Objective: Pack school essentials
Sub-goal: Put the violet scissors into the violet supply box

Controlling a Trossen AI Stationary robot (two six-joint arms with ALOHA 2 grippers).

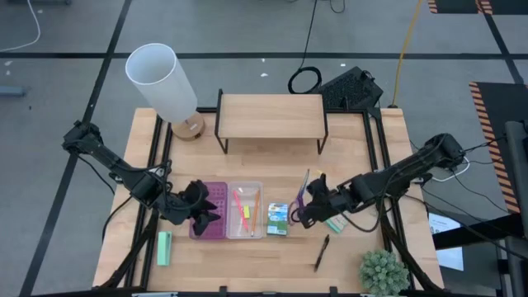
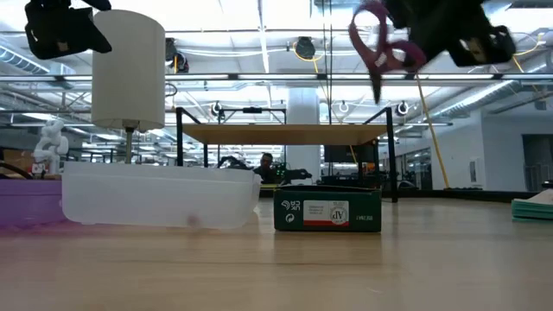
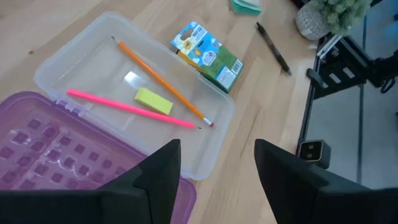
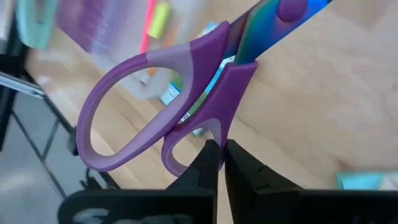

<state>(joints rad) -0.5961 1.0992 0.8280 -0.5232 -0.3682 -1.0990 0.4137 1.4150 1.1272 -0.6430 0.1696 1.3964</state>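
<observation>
The case lies open on the table: a purple studded half (image 1: 208, 212) and a clear half (image 1: 246, 210). In the clear half lie an orange pencil (image 3: 163, 79), a pink pencil (image 3: 127, 107) and a small yellow piece (image 3: 153, 101). My left gripper (image 3: 217, 168) hovers open above the case, at its purple half (image 1: 200, 216). My right gripper (image 1: 312, 205) is shut on the purple-blue scissors (image 4: 186, 99), held in the air right of the green-blue packet (image 1: 278, 219). A black pen (image 1: 321, 252) and a teal pad (image 1: 336, 223) lie near it. My right gripper pinches the rim of the scissors' smaller handle loop (image 4: 214, 138) between its two fingers (image 4: 239, 167). The scissors are lifted clear of the table (image 2: 382, 45), with the blades (image 4: 273, 22) reaching away past the fingertips.
A mint-green block (image 1: 163, 247) lies at the near left. A white lamp (image 1: 162, 81) and a low wooden shelf (image 1: 271, 115) stand at the far side. A small plant (image 1: 384, 272) sits at the near right corner.
</observation>
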